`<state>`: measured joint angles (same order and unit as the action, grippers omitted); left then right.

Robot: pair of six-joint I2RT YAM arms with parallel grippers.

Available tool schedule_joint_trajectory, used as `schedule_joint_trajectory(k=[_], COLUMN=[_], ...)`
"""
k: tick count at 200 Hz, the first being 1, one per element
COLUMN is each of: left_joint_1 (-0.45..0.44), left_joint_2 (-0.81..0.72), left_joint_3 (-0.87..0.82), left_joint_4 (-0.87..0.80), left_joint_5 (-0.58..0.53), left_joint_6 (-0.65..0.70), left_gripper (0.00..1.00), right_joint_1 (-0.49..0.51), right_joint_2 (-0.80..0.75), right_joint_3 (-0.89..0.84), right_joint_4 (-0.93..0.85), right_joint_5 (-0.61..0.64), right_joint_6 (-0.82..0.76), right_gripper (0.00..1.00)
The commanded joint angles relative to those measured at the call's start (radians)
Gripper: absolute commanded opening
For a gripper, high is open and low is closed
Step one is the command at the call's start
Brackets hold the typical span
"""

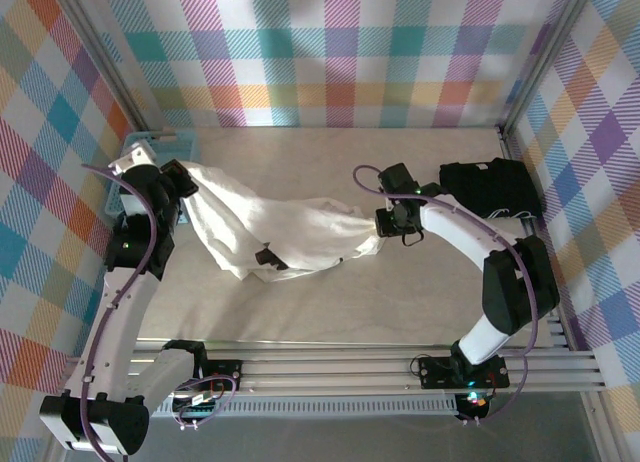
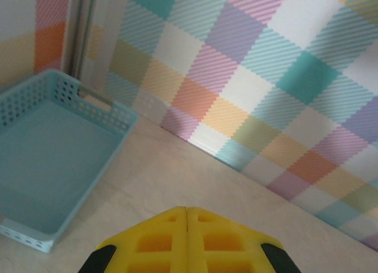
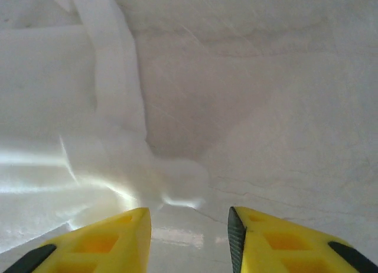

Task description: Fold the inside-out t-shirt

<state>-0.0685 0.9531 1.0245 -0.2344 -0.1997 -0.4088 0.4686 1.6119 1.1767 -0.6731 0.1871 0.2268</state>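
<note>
The inside-out t-shirt [image 1: 270, 227] is a white wrinkled cloth stretched across the table between my two grippers. Its left end rises to my left gripper [image 1: 188, 182], whose jaws are pressed together; in the left wrist view the yellow fingertips [image 2: 186, 209] meet with no cloth showing past them. My right gripper [image 1: 380, 222] sits at the shirt's right end. In the right wrist view it [image 3: 189, 217] stands open, low over the table, and a bunched edge of the t-shirt [image 3: 59, 107] lies just ahead of the gap and to its left.
A light blue basket [image 1: 150, 139] stands at the back left, beside my left gripper, and looks empty in the left wrist view [image 2: 53, 149]. A black folded garment [image 1: 490, 187] lies at the back right. Checked walls close in the table on three sides.
</note>
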Motion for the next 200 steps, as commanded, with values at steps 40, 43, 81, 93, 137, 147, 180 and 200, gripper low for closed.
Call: schedule_joint_trajectory(k=[40,43,81,93,137,147,180,200], left_joint_1=[0.012,0.012,0.013,0.013,0.013,0.012,0.013,0.013], left_joint_2=[-0.065,-0.066,-0.064,-0.065,-0.075,-0.073,-0.076,-0.081], left_joint_3=[-0.068,-0.070,-0.083,-0.084,-0.093,-0.096,-0.083,-0.073], left_joint_4=[0.016,0.015,0.018,0.018,0.016,0.020,0.005,-0.002], left_joint_5=[0.164,0.164,0.181,0.184,0.181,0.181,0.172,0.145], left_joint_6=[-0.074,-0.074,-0.076,-0.075,-0.068,-0.070,-0.070,-0.072], left_gripper=[0.00,0.00,0.00,0.00,0.00,0.00,0.00,0.00], right_joint_1=[0.039,0.045,0.128,0.143,0.162,0.162,0.154,0.124], right_joint_2=[-0.097,-0.096,-0.002,0.041,0.183,0.215,0.222,0.147], right_joint_3=[-0.136,-0.138,-0.065,-0.027,0.057,0.085,0.110,0.071], right_joint_4=[0.155,0.161,0.149,0.131,0.117,0.103,0.067,0.089], right_joint_5=[-0.233,-0.231,-0.129,-0.084,-0.008,0.032,0.188,0.173], right_joint_6=[0.108,0.111,0.117,0.104,0.071,0.059,0.013,0.002], right_gripper=[0.61,0.61,0.56,0.53,0.50,0.47,0.20,0.11])
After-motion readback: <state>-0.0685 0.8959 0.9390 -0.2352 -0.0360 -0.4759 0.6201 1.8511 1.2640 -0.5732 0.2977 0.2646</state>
